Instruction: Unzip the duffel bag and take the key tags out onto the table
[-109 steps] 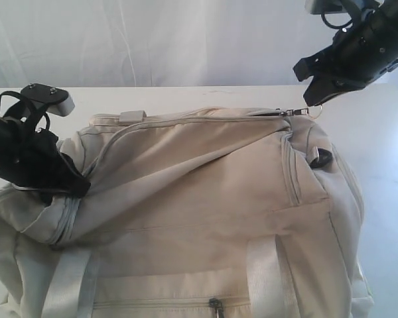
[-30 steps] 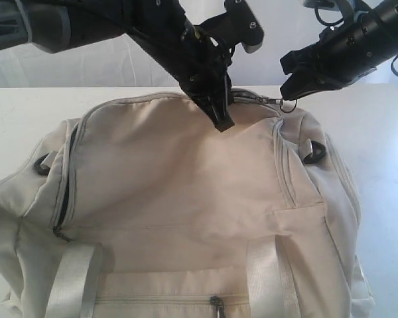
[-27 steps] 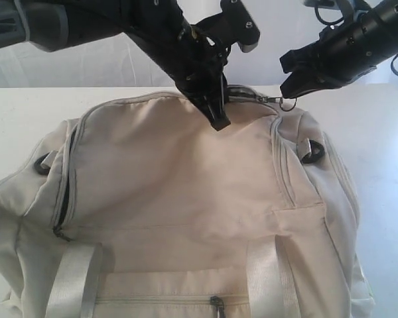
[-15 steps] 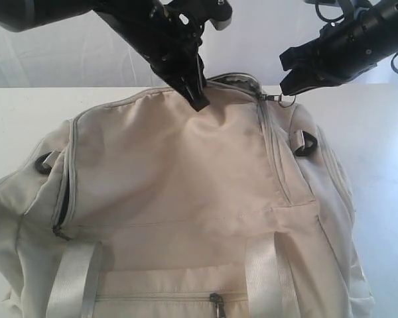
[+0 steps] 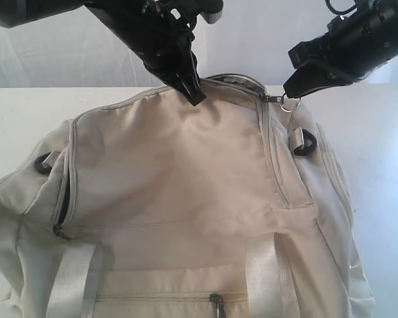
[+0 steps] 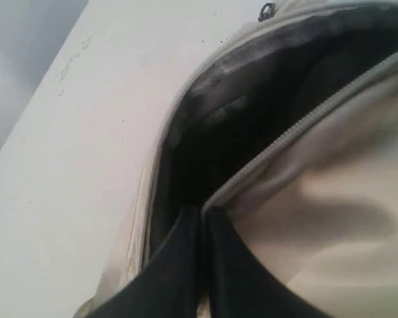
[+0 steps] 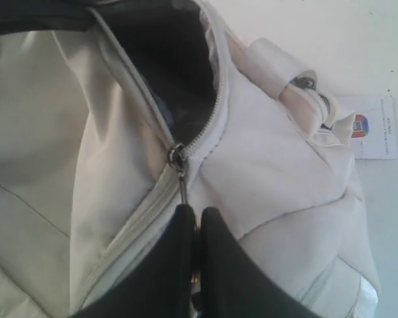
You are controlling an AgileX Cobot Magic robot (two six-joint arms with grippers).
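The cream duffel bag fills the near part of the white table. My left gripper is shut on the bag's top flap edge beside the zipper teeth, holding it raised; the left wrist view shows my left gripper over the dark lining. My right gripper is shut on the zipper pull, with the metal ring hanging under it. The right wrist view shows my right gripper just below the slider. The key tags are hidden.
A black D-ring sits on the bag's right end and another on its left. Webbing handles and a front pocket zipper face the near edge. A paper label lies on the table beside the bag.
My left gripper has moved left and up with the flap edge, widening the top opening. My right gripper has stayed near the same spot, still holding the zipper pull.
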